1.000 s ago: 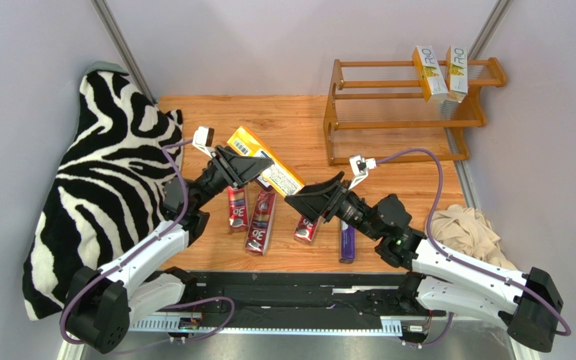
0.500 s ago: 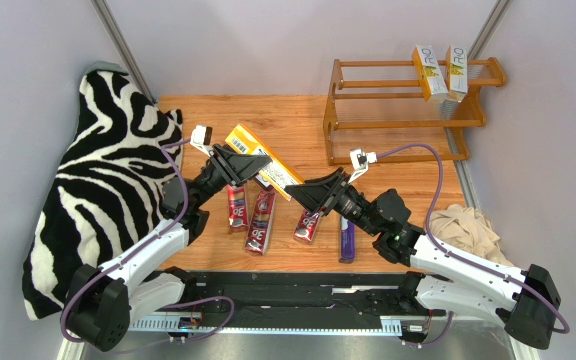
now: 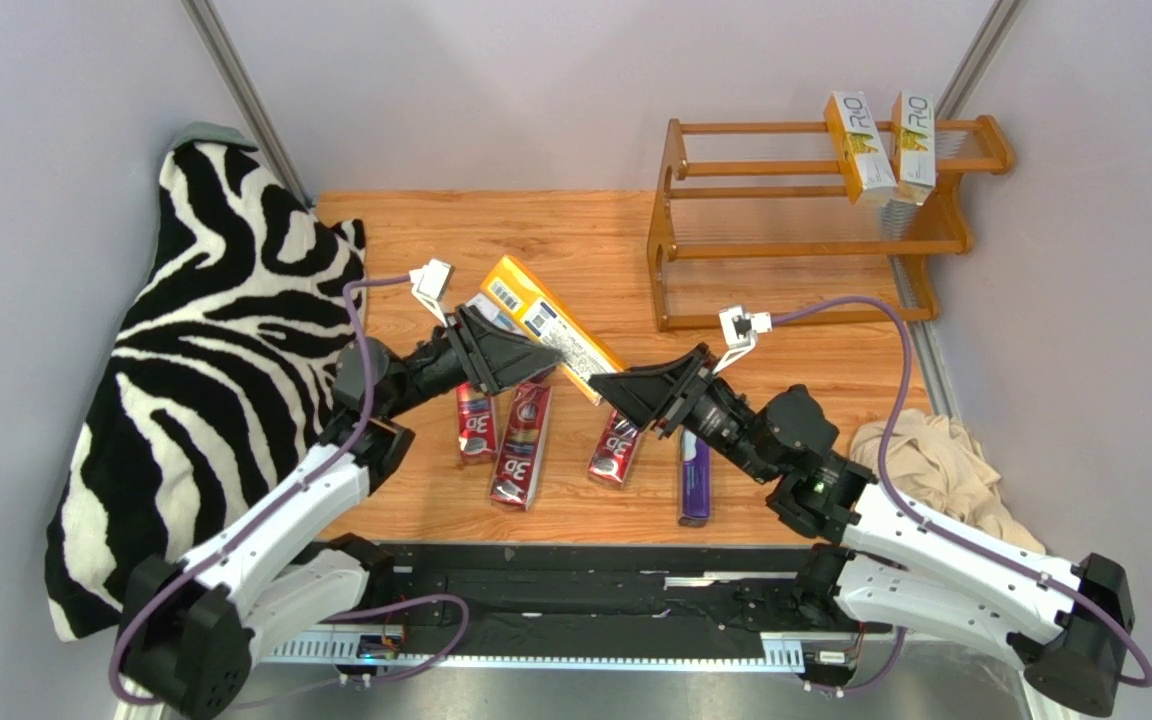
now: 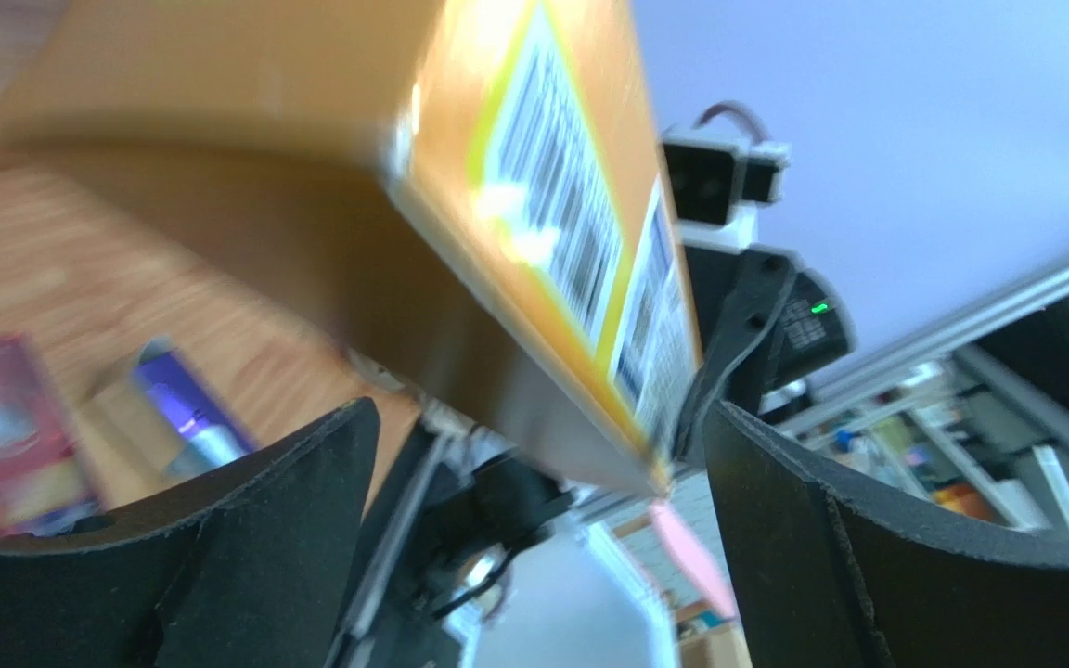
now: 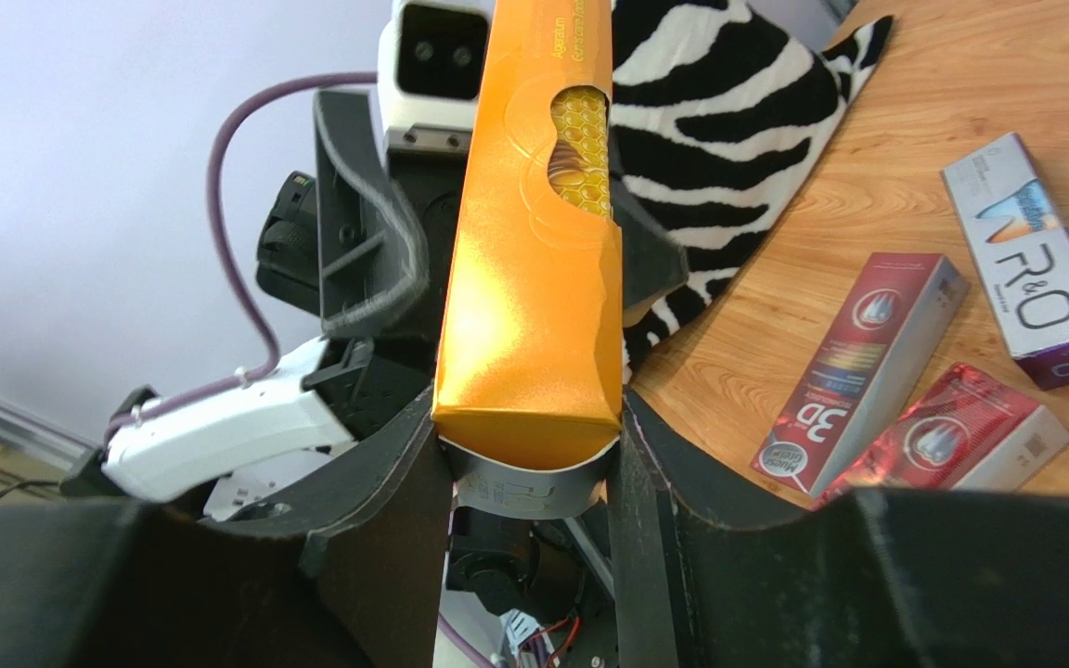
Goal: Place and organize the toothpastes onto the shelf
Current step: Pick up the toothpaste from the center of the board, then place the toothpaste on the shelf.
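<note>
An orange-yellow toothpaste carton (image 3: 552, 327) hangs above the table's middle, between the two arms. My right gripper (image 3: 608, 393) is shut on its near end, and the carton (image 5: 533, 251) sits pinched between the black fingers (image 5: 401, 515). My left gripper (image 4: 540, 446) stands open, its jaws wide apart beside the same carton (image 4: 359, 181) without touching it. Three red toothpastes (image 3: 522, 440) and a purple one (image 3: 695, 477) lie flat on the wood. The shelf (image 3: 687, 225) stands at the back right with two white cartons (image 3: 859, 146) lying across its top tier.
A zebra-print cloth (image 3: 192, 375) covers the left side and overhangs the table. A beige cloth (image 3: 928, 458) lies bunched at the right edge. Grey walls close in on the table (image 3: 597, 240) from both sides and behind.
My right gripper closed on the carton's end, then my left gripper opened and let go. The carton has shifted slightly right.
</note>
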Available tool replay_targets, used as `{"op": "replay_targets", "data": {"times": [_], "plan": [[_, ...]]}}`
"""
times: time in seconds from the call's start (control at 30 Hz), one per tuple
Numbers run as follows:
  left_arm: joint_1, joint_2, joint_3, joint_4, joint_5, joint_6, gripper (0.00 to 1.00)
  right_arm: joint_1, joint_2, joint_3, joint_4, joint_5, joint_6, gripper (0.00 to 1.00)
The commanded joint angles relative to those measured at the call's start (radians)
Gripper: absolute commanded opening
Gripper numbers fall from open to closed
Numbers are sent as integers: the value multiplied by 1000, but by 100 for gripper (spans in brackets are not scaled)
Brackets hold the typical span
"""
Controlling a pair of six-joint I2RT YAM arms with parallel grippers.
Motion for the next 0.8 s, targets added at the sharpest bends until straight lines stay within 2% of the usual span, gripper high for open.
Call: {"op": "replay_targets", "data": {"times": [0.0, 0.07, 0.27, 0.4, 0.57, 0.63, 0.77], "plan": [[-4, -186, 72, -510, -3, 358, 96, 3, -78, 6, -19, 100, -6, 29], [-4, -274, 96, -711, -88, 482, 97, 3, -110, 3, -63, 132, -4, 28], [-4, -451, 118, -1004, -284, 624, 97, 1, -179, 15, -171, 212, -4, 28], [-4, -508, 112, -1071, -373, 636, 97, 1, -206, 39, -241, 250, -7, 28], [-4, -464, 115, -1069, -340, 636, 97, -3, -193, 125, -326, 291, -40, 28], [-4, -435, 110, -1068, -327, 639, 97, -14, -158, 206, -404, 290, -59, 30], [-4, -425, 86, -1045, -315, 633, 96, -94, -74, 345, -511, 217, -61, 30]]}}
